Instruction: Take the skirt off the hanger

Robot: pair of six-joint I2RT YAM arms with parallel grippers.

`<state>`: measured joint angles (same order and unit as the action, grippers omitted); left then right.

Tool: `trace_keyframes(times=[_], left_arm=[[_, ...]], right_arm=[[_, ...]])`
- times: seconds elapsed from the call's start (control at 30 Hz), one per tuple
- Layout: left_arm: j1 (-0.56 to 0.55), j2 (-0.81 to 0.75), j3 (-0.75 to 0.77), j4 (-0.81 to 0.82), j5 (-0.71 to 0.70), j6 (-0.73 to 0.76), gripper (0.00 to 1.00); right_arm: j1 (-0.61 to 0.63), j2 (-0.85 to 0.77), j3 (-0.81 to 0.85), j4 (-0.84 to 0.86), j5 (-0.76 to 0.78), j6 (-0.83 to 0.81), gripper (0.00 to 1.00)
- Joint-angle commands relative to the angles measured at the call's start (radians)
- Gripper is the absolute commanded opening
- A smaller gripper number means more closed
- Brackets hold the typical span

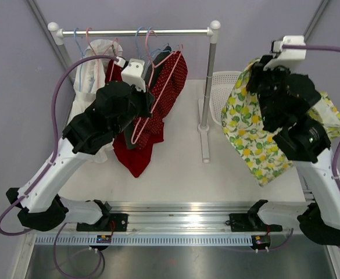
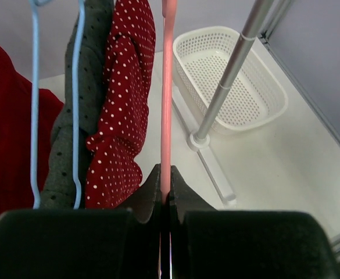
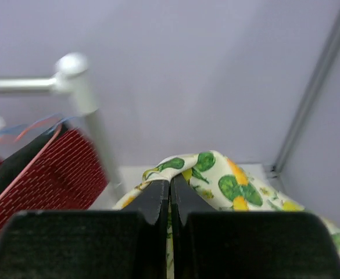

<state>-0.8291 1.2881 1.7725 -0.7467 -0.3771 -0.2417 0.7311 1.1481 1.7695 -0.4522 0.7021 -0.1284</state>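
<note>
The skirt [image 1: 248, 139] is white with a lemon and green leaf print. It hangs free at the right of the rack, off any hanger, and its top fold is pinched in my right gripper [image 1: 258, 68]. In the right wrist view the gripper [image 3: 170, 189] is shut on the skirt [image 3: 228, 180]. My left gripper [image 1: 145, 110] is shut on the thin pink hanger [image 1: 158, 87], which slopes down from the rail. The left wrist view shows the pink hanger wire [image 2: 168, 87] clamped between the closed jaws of the gripper [image 2: 165, 181].
A white clothes rack has a rail [image 1: 135, 32] and a post [image 1: 210, 75]. On it hang a red polka-dot garment [image 2: 123, 104], a grey dotted one [image 2: 82, 116], a plain red one [image 1: 135, 151], a white one [image 1: 94, 70] and blue hangers [image 2: 36, 116]. A white basket [image 2: 233, 81] stands behind the post.
</note>
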Motion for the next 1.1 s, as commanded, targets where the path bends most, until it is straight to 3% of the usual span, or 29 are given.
trace_keyframes(times=[0.0,0.27,0.4,0.5,0.53,0.57,0.6,0.63,0.8,0.87,1.07], left_arm=[[-0.011,-0.072,-0.042,0.069,0.032,-0.034,0.0],[-0.011,-0.148,-0.182,0.09,0.052,-0.053,0.0],[-0.013,-0.164,-0.185,0.086,0.053,-0.05,0.0],[-0.013,-0.148,-0.163,0.078,0.06,-0.041,0.0],[-0.013,-0.133,-0.159,0.079,0.061,-0.038,0.0],[-0.013,-0.122,-0.15,0.081,0.061,-0.033,0.0],[-0.013,-0.106,-0.13,0.084,0.067,-0.031,0.0],[-0.013,-0.092,-0.111,0.084,0.069,-0.028,0.0],[-0.015,0.029,0.03,0.061,0.047,0.016,0.0],[-0.015,0.06,0.114,0.015,0.014,0.045,0.0],[-0.015,0.111,0.172,0.026,-0.019,0.061,0.0]], right_arm=[[-0.299,0.077,0.177,0.051,-0.201,-0.006,0.0],[-0.536,0.393,0.361,0.098,-0.338,-0.01,0.0],[-0.59,0.537,0.341,0.159,-0.44,0.113,0.0],[-0.59,0.581,0.233,0.174,-0.414,0.195,0.0],[-0.59,0.579,0.188,0.178,-0.406,0.216,0.06],[-0.59,0.573,0.144,0.179,-0.395,0.239,0.63],[-0.588,0.544,0.048,0.182,-0.389,0.284,0.96],[-0.59,0.52,-0.009,0.188,-0.388,0.308,1.0],[-0.588,0.258,-0.409,0.277,-0.447,0.438,0.99],[-0.588,0.182,-0.484,0.273,-0.483,0.46,0.99],[-0.588,-0.115,-0.738,0.241,-0.593,0.536,0.99]])
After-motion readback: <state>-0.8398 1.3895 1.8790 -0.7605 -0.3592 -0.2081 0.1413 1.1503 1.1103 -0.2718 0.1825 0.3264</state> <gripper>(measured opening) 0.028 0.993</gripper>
